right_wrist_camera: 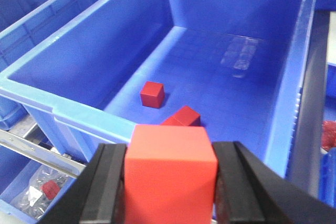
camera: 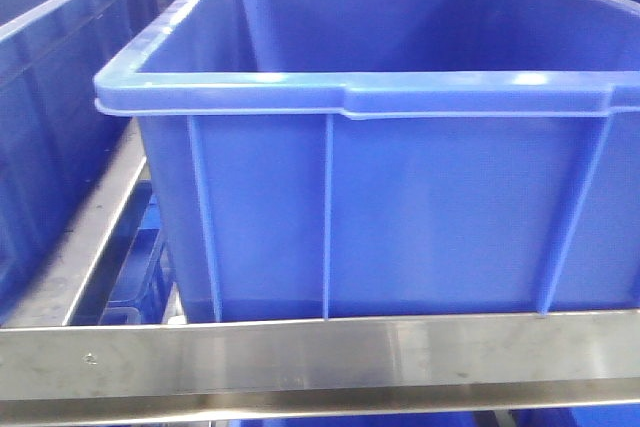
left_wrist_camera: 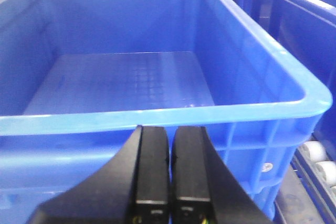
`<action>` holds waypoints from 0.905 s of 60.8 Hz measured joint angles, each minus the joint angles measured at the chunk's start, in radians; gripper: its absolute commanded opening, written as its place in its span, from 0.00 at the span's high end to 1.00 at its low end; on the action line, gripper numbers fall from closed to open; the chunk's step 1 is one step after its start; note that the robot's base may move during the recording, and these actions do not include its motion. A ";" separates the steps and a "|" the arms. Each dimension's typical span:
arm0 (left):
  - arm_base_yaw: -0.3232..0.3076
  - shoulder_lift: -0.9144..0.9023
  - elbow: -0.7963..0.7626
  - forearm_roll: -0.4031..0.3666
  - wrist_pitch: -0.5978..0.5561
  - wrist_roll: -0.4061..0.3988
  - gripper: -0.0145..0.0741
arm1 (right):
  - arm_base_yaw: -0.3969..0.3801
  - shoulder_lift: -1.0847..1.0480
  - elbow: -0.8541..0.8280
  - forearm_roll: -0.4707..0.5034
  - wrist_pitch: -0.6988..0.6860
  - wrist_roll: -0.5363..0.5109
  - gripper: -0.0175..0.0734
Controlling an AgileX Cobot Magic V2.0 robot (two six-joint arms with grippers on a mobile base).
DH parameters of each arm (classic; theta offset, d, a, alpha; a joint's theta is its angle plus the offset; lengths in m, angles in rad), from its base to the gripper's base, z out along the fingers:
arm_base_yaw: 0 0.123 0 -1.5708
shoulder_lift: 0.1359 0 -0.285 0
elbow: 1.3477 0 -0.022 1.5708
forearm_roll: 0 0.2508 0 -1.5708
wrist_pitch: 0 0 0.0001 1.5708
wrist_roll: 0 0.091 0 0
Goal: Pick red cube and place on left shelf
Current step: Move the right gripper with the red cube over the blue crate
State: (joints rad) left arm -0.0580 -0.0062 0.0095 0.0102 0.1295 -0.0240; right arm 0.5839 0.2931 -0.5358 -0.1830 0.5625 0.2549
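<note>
My right gripper (right_wrist_camera: 171, 151) is shut on a red cube (right_wrist_camera: 170, 177), which fills the gap between the two black fingers. It hangs just outside the near rim of a blue crate (right_wrist_camera: 68, 111). Two more red cubes (right_wrist_camera: 152, 94) (right_wrist_camera: 184, 116) lie on that crate's floor. My left gripper (left_wrist_camera: 170, 132) is shut with nothing in it, its fingers pressed together before the rim of an empty blue crate (left_wrist_camera: 157, 116). The left shelf shows as a brushed steel front rail (camera: 320, 352) under a large blue crate (camera: 380, 97). Neither gripper appears in the front view.
More blue crates stand at the left (camera: 50, 67) and to the right (left_wrist_camera: 294, 9). White rollers (left_wrist_camera: 320, 161) run beside the empty crate. A lower bin holds a clear bag with a red part (right_wrist_camera: 47, 187). A steel rail (right_wrist_camera: 31, 148) crosses below the crate.
</note>
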 measured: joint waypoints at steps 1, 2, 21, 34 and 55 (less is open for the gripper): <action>0.000 0.000 0.000 0.000 0.000 0.000 0.72 | 0.000 0.000 0.000 0.000 0.000 0.000 0.65; 0.000 0.000 0.000 0.000 0.000 0.000 0.72 | 0.000 0.000 0.000 0.000 -0.002 0.000 0.65; 0.000 0.000 0.000 0.000 0.000 0.000 0.72 | 0.000 0.000 0.000 0.000 -0.006 0.000 0.65; 0.000 0.000 0.000 0.000 0.000 0.000 0.72 | 0.000 0.000 0.000 0.000 -0.006 0.000 0.65; 0.000 0.000 0.000 0.000 0.000 0.000 0.72 | 0.000 0.263 -0.287 -0.002 0.063 0.000 0.65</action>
State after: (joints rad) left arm -0.0580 -0.0062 0.0095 0.0102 0.1295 -0.0240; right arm 0.5839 0.5558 -0.8226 -0.1853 0.6255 0.2549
